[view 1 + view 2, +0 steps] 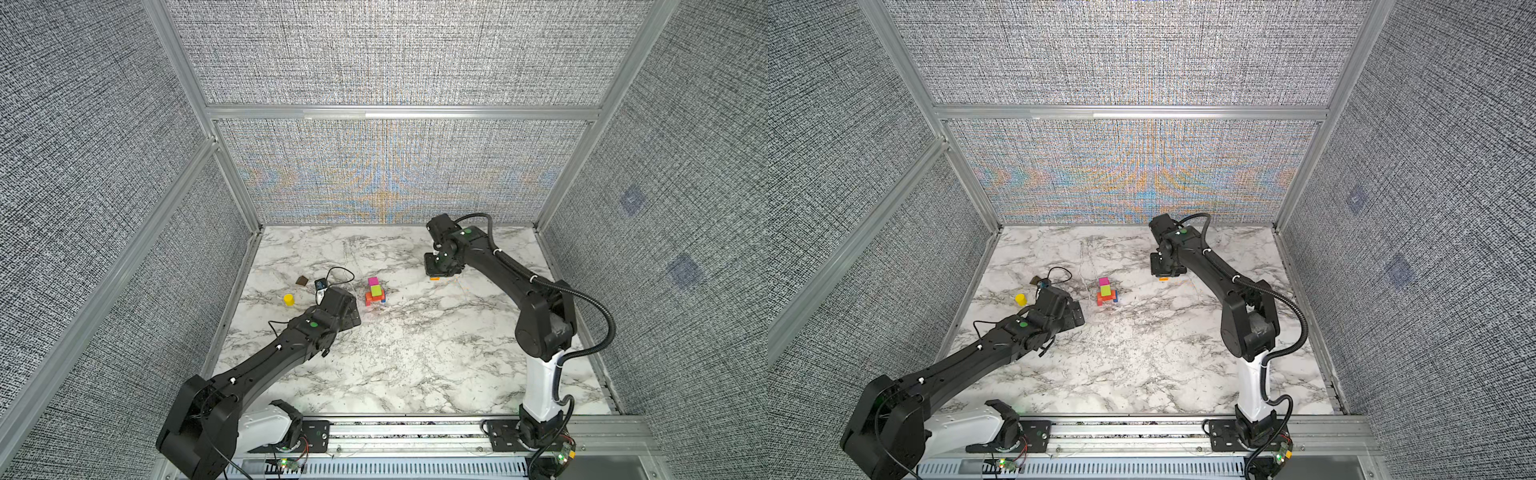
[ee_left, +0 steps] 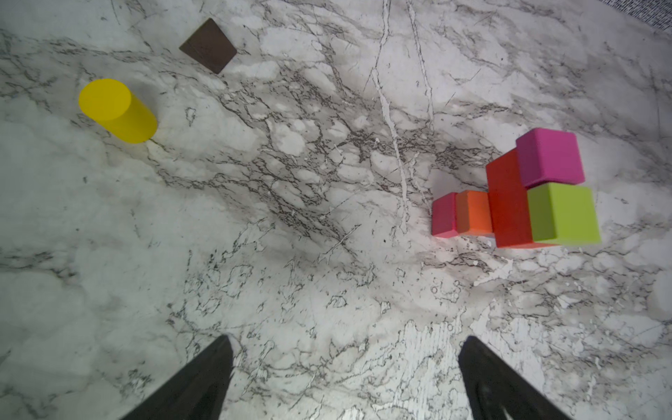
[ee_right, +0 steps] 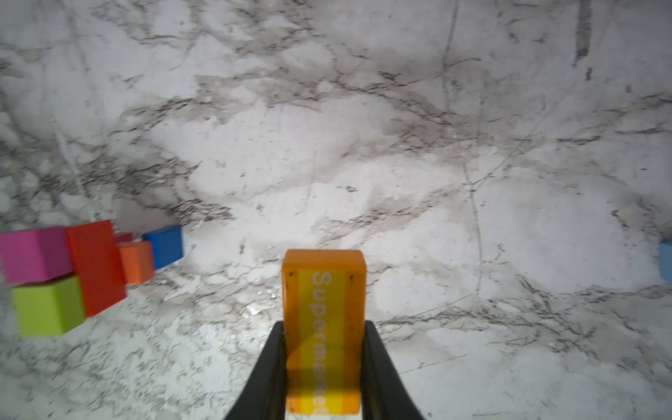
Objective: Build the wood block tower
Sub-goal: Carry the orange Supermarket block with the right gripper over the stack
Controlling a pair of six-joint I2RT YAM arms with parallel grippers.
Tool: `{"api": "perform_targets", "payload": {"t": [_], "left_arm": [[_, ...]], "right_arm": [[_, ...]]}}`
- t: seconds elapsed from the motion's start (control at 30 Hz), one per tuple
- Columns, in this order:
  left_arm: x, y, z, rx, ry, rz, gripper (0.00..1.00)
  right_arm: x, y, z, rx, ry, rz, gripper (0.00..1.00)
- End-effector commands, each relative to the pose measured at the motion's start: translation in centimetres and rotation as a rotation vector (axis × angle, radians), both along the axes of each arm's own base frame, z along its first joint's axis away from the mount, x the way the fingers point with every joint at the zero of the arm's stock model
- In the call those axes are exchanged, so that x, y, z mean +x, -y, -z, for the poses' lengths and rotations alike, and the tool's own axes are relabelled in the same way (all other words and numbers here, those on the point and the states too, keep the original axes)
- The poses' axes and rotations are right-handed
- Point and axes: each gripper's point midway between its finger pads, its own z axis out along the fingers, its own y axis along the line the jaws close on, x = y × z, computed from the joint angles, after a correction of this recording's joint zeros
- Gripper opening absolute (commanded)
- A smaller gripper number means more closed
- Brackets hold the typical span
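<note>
The tower point(image 1: 375, 291) point(image 1: 1106, 290) stands mid-table: a magenta cube point(image 2: 549, 156) and a lime cube point(image 2: 562, 212) sit on a red brick point(image 2: 507, 203), with orange, pink and blue blocks point(image 3: 165, 245) at its foot. My right gripper point(image 3: 323, 323) point(image 1: 440, 272) hovers to the tower's right, shut on an orange block point(image 3: 323, 287) point(image 1: 434, 278) that has a yellow label. On the tower's near left, my left gripper point(image 2: 349, 340) point(image 1: 351, 316) is open and empty above bare marble.
A yellow cylinder point(image 1: 289, 299) point(image 2: 116, 109) and a flat brown block point(image 1: 302, 281) point(image 2: 209, 45) lie left of the tower, beyond the left gripper. A light blue block point(image 3: 666, 265) shows at the right wrist view's edge. Fabric walls enclose the marble table point(image 1: 415, 353).
</note>
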Motion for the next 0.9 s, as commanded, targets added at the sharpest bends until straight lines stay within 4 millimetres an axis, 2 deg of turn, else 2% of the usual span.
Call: {"api": "perform_targets", "payload": {"t": [0.0,0.13,0.33,0.53,0.87], "left_arm": [[-0.7,-1.2,0.3,0.057,-0.057,-0.040,0.99],[-1.1,-1.8,0.7,0.068,-0.078,-0.053,0.99],[-1.2,-2.2,2.0,-0.013,-0.099,-0.058,0.99],[-1.2,-2.9,3.3,-0.063,-0.148,-0.067,0.99],[-1.2,-3.3,3.5,-0.089,-0.145,-0.082,0.99]], "right_arm": [[-1.6,-1.6,-0.6,-0.004,-0.033,-0.025,0.18],[-2.4,-4.2,-1.3,-0.015,-0.031,-0.076,0.18],[-3.0,-7.1,-1.4,-0.028,-0.019,-0.128,0.19],[-3.4,-9.2,-0.9,-0.039,-0.028,-0.158,0.19],[-3.6,-12.0,-0.4,-0.017,-0.027,-0.142,0.20]]}}
